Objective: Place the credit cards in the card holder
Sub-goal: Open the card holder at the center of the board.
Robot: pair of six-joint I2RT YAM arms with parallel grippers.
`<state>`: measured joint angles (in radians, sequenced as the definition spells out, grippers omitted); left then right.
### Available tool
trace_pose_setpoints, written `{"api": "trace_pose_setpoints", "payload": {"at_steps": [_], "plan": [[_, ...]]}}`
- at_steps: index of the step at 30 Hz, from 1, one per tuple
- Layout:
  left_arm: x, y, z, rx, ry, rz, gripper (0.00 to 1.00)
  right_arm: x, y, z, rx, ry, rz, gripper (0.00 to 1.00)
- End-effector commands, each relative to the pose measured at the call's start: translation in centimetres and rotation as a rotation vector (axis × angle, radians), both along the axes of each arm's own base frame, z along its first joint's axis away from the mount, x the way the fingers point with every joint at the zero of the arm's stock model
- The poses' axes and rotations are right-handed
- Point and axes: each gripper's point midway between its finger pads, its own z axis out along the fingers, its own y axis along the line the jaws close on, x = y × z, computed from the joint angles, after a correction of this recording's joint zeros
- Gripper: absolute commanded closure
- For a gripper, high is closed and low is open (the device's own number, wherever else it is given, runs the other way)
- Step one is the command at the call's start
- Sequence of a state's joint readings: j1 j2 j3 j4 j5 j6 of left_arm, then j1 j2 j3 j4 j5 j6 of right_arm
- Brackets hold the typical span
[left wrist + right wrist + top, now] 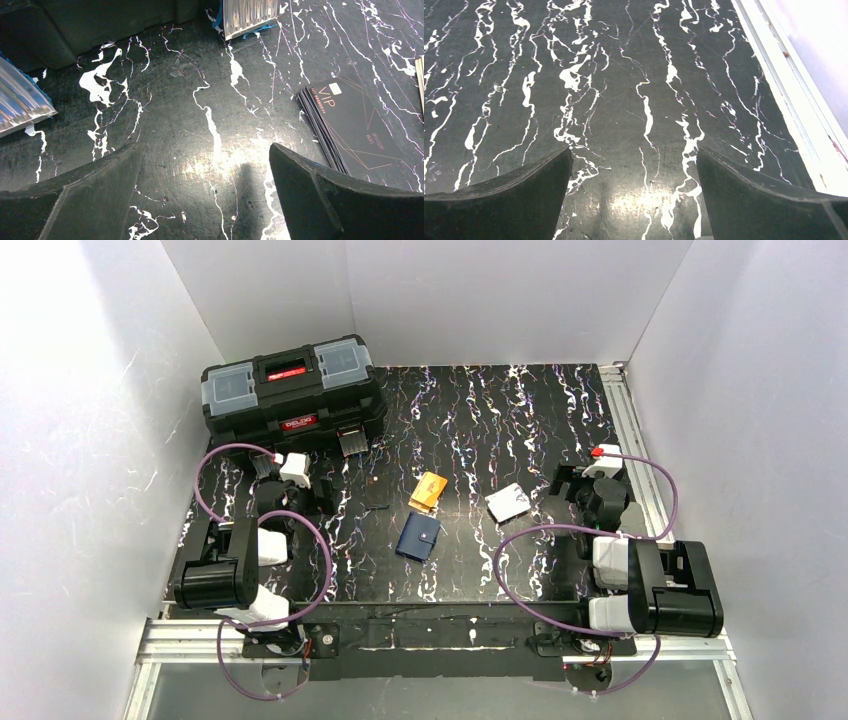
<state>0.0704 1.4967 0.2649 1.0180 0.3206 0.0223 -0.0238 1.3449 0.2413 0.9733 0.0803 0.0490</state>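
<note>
Cards lie near the middle of the top view: I see a small stack of orange-yellow cards [427, 491] and, to its right and apart from it, a small stack of whitish-grey cards [507, 503] lying flat and turned at an angle. The card holder [418, 537] lies just below the orange stack. It is navy blue and folded shut, with what looks like a snap tab on its right side. All of these rest on the black, white-veined table [480, 410].

My left gripper [204, 150] hangs low over bare table, jaws spread wide with nothing between them. In its wrist view a stack of black VIP cards [350, 127] lies at the right of the frame, near the right finger. My right gripper [634, 150] is likewise spread wide and empty, over bare table near the metal rail [784, 80] at the frame's right. The black toolbox [292, 390] stands in the upper left of the top view.
</note>
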Motion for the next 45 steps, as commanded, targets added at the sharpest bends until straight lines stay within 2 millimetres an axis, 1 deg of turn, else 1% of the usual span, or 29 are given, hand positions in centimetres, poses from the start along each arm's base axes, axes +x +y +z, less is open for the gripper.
{"api": "trace_pose_setpoints", "payload": {"at_steps": [1, 2, 3, 4, 5, 7, 8, 10, 11, 13, 15, 16, 17, 18, 21, 22, 23, 25, 28, 31, 32, 34, 35, 36, 37, 38, 40, 42, 45], "plan": [[1.2, 0.4, 1.6, 0.013, -0.066, 0.012, 0.01, 0.7, -1.9, 2.4, 0.014, -0.023, -0.124, 0.0], [1.1, 0.4, 1.6, 0.012, -0.067, 0.009, 0.01, 0.7, -2.3, 2.4, 0.036, 0.036, -0.165, 0.0], [1.0, 0.3, 1.8, 0.006, -0.071, -0.001, 0.01, 0.8, -2.8, 2.9, 0.048, 0.095, -0.206, 0.0], [0.8, -0.2, 2.0, -0.009, -0.067, -0.051, 0.01, 0.7, -3.3, 3.0, 0.101, 0.165, -0.272, 0.0], [0.7, -0.3, 2.1, -0.008, -0.064, -0.063, 0.01, 0.7, -3.3, 3.3, 0.137, 0.222, -0.3, 0.0], [0.7, -0.3, 2.3, -0.016, -0.078, -0.064, 0.01, 0.9, -2.5, 3.9, 0.243, 0.294, -0.331, 0.0], [0.6, -0.3, 2.1, -0.017, -0.068, -0.066, 0.01, 1.3, -2.2, 4.8, 0.31, 0.287, -0.355, 0.0], [0.7, -0.3, 2.3, -0.014, -0.067, -0.065, 0.01, 1.0, -1.6, 5.7, 0.437, 0.306, -0.406, 0.0], [0.7, -0.2, 2.3, -0.016, -0.07, -0.063, 0.01, 0.8, -0.9, 6.2, 0.475, 0.33, -0.395, 0.0], [0.7, -0.2, 2.3, -0.014, -0.068, -0.062, 0.01, 0.6, 0.9, 7.6, 0.509, 0.361, -0.296, 0.0], [0.7, -0.2, 2.2, -0.013, -0.067, -0.061, 0.01, 0.7, 3.4, 9.1, 0.493, 0.353, -0.105, 0.0], [0.9, 0.0, 2.4, -0.014, -0.069, -0.046, 0.01, 0.6, 5.0, 9.5, 0.476, 0.359, 0.018, 0.0], [1.0, 0.3, 2.4, -0.023, -0.048, -0.027, 0.01, 0.3, 6.0, 9.3, 0.451, 0.396, 0.093, 0.0], [1.2, 0.1, 2.5, -0.035, 0.009, -0.046, 0.01, 0.0, 6.3, 8.6, 0.441, 0.458, 0.091, 0.0], [2.3, -0.9, 5.4, -0.035, 0.127, -0.141, 0.01, -0.3, 7.8, 6.7, 0.316, 0.578, 0.058, 0.0], [2.6, -1.1, 6.4, -0.031, 0.131, -0.16, 0.01, -0.5, 8.3, 5.9, 0.279, 0.616, 0.052, 0.0], [2.6, -1.2, 7.2, -0.016, 0.129, -0.176, 0.01, -0.8, 9.3, 5.6, 0.251, 0.644, 0.077, 0.0], [2.2, -1.3, 8.6, 0.014, 0.094, -0.206, 0.01, -1.4, 11.2, 5.3, 0.195, 0.673, 0.133, 0.0], [0.6, -2.0, 10.0, 0.021, 0.087, -0.249, 0.01, -2.3, 13.6, 6.2, 0.153, 0.667, 0.214, 0.0], [-1.3, -3.0, 11.3, 0.017, 0.075, -0.308, 0.01, -3.0, 15.3, 8.3, 0.155, 0.598, 0.283, 0.0], [-1.8, -3.4, 11.8, 0.027, 0.056, -0.328, 0.01, -2.9, 15.3, 9.2, 0.19, 0.561, 0.265, 0.0], [-2.6, -3.9, 12.9, 0.068, 0.0, -0.371, 0.01, -2.8, 14.4, 10.6, 0.274, 0.499, 0.176, 0.0], [-3.1, -4.1, 13.4, 0.084, -0.022, -0.392, 0.01, -2.9, 14.3, 11.1, 0.313, 0.482, 0.169, 0.0], [-3.5, -4.3, 13.7, 0.101, -0.042, -0.415, 0.01, -3.0, 14.8, 11.8, 0.351, 0.46, 0.215, 0.0], [-3.8, -4.5, 14.0, 0.105, -0.05, -0.421, 0.01, -3.2, 15.9, 12.8, 0.386, 0.432, 0.287, 0.0], [-4.1, -4.6, 14.2, 0.105, -0.049, -0.428, 0.01, -3.4, 16.5, 13.4, 0.392, 0.415, 0.326, 0.0], [-5.1, -5.0, 13.7, 0.092, 0.004, -0.449, 0.01, -3.3, 17.2, 14.2, 0.351, 0.399, 0.343, 0.0], [-5.5, -5.4, 13.7, 0.099, 0.019, -0.472, 0.01, -3.1, 18.1, 13.9, 0.284, 0.425, 0.343, 0.0], [-5.9, -5.9, 13.3, 0.121, 0.023, -0.49, 0.01, -2.8, 20.8, 13.5, 0.231, 0.43, 0.382, 0.0]]}}
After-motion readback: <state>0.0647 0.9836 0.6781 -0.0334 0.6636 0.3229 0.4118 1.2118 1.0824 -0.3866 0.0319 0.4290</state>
